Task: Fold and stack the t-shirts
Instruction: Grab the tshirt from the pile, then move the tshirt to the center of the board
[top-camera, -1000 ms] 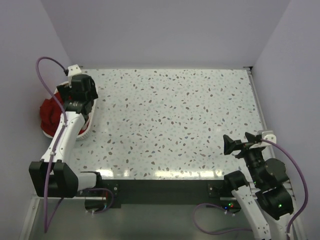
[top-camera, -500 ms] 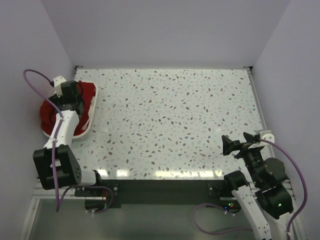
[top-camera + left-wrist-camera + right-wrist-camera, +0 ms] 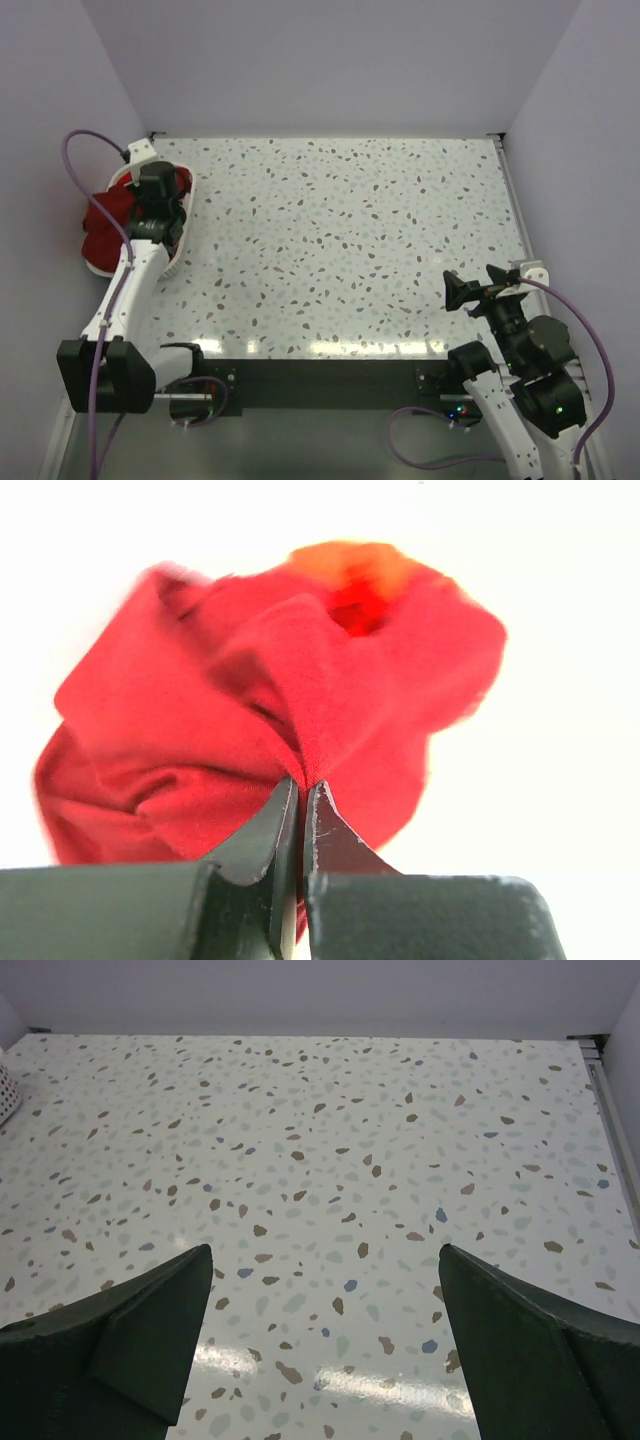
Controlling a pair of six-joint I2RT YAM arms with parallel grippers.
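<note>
Crumpled deep red t-shirts [image 3: 100, 222] fill the white laundry basket [image 3: 172, 262] at the table's left edge. My left gripper [image 3: 160, 196] hangs over the basket, hiding part of the cloth. In the left wrist view its jaws are shut on a fold of a red t-shirt [image 3: 300, 690], which bunches up just beyond the left gripper [image 3: 303, 788]. My right gripper [image 3: 468, 290] stands open near the table's front right, and in the right wrist view the right gripper [image 3: 325, 1265] has only bare table between its fingers. No white t-shirt shows.
The speckled table [image 3: 340, 240] stretches between the arms, with grey walls behind and at both sides. A corner of the basket [image 3: 8, 1088] shows at the far left of the right wrist view. A metal rail [image 3: 512, 200] runs along the table's right edge.
The left gripper went down into the basket and shut on red cloth, then shifted back to the right. The right arm has barely moved.
</note>
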